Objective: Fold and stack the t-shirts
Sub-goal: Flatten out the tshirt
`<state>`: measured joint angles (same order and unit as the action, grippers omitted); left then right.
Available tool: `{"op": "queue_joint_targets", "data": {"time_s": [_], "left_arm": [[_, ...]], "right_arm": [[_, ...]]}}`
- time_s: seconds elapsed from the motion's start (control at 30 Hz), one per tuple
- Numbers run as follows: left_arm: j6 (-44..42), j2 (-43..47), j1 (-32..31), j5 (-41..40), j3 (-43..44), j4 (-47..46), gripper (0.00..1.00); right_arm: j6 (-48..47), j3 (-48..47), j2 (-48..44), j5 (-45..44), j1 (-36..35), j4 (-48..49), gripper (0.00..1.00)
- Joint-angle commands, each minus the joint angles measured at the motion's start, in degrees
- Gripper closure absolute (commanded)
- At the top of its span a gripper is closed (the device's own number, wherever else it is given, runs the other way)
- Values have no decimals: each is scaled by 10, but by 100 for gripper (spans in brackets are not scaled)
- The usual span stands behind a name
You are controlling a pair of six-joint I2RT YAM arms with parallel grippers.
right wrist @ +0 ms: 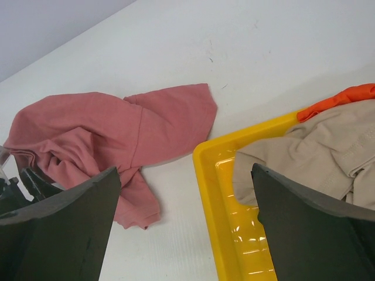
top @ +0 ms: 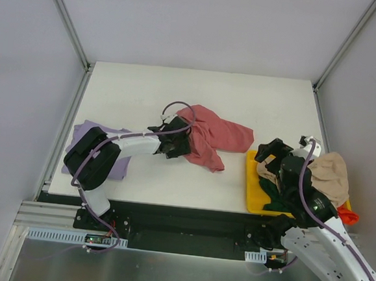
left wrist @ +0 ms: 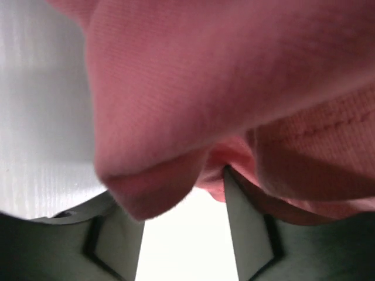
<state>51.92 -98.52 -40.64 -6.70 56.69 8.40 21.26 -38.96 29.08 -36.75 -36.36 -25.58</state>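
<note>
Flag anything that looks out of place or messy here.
The pink-red t-shirt lies crumpled mid-table, unfolded. The beige t-shirt sits heaped in the yellow bin, and an orange-red t-shirt hangs over its rim.

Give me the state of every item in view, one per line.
pink-red t-shirt: crumpled, unfolded
lavender t-shirt: lying flat, partly under the left arm
beige t-shirt: bunched in the yellow bin
green t-shirt: bunched in the bin
orange-red t-shirt: poking out of the bin
left gripper: open, at the pink-red t-shirt's fold
right gripper: open, empty
</note>
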Motion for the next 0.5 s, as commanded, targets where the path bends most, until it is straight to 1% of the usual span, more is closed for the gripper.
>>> {"op": "queue_joint_targets", "data": {"time_s": [0.0, 0.03, 0.13, 0.23, 0.27, 0.4, 0.47], "left_arm": [[19, -24, -7, -10, 22, -1, 56], [18, -27, -7, -10, 24, -1, 64], [3, -28, -7, -18, 33, -1, 100], [-16, 2, -7, -45, 19, -1, 100], [-24, 22, -7, -70, 10, 0, 100], [-45, 121, 1, -174, -33, 40, 100], [-47, 177, 21, -202, -53, 75, 100]], "right_arm": [[-13, 0, 5, -25, 1, 3, 4], [-14, 2, 7, -26, 1, 3, 4], [-29, 2, 19, -17, 1, 3, 4], [-59, -4, 39, -6, 1, 3, 4], [-74, -8, 49, 1, 3, 2, 4], [-112, -31, 95, 47, 3, -4, 4], [-124, -45, 125, 69, 4, -9, 4]]}}
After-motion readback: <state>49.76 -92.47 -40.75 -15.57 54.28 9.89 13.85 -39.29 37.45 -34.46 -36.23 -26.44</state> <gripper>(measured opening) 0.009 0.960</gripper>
